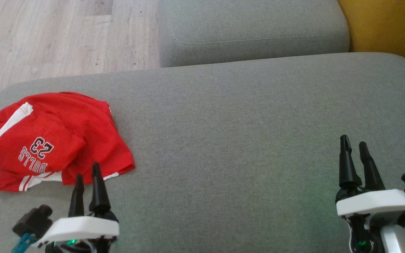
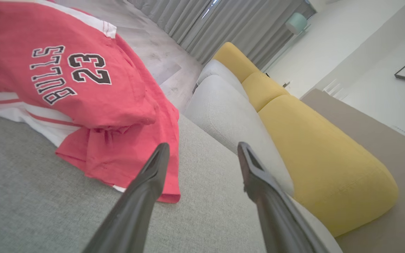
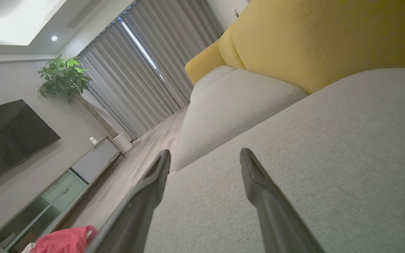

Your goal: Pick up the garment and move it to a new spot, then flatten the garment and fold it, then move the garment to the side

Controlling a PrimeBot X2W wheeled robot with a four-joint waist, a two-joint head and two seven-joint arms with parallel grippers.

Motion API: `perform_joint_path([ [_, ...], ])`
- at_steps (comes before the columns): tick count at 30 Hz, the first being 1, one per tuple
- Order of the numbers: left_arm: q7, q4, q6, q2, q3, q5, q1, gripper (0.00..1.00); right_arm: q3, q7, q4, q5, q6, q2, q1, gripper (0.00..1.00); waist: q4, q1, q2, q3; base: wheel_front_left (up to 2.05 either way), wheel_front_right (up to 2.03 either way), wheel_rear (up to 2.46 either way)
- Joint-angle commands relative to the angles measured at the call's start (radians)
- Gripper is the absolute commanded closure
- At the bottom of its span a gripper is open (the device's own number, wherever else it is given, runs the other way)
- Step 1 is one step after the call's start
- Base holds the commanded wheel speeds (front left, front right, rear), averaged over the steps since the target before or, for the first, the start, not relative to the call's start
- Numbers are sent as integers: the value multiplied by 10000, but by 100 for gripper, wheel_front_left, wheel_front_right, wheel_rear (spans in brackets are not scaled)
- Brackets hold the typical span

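One red garment (image 1: 53, 140) lies crumpled at the left of the grey sofa seat (image 1: 241, 123). Both grippers stand wide and empty: left gripper (image 1: 87, 170) just beside it, right gripper (image 1: 353, 140) well apart.

Your left gripper (image 1: 87, 171) sits low at your left, fingers spread apart and empty, pointing forward. Your right gripper (image 1: 353, 140) sits low at your right, fingers likewise spread, holding nothing.
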Motion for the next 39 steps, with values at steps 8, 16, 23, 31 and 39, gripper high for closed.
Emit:
perform_joint_path([
  [8,-327,-360,333,152,-346,1592,-281,0,313,-347,-423,-1411,47,-38,-288,0,-20,-1,0,-33,0,0,0],
  [16,-565,-245,587,442,-1029,2793,-327,0,565,-583,-399,-2686,52,-40,-261,0,-79,-1,0,-52,0,0,0],
  [23,-773,-208,953,698,-1588,3774,-432,0,739,-790,-454,-3763,56,-43,-263,0,-125,-1,0,-61,0,0,0],
  [31,-981,-328,1318,805,-1935,4431,-501,0,916,-996,-514,-4723,61,-45,-250,0,-136,-1,0,-80,0,0,0],
  [39,-1218,-324,1502,959,-2409,5404,-559,0,1078,-1232,-625,-5660,66,-47,-252,0,-158,-1,0,-107,0,0,0],
])
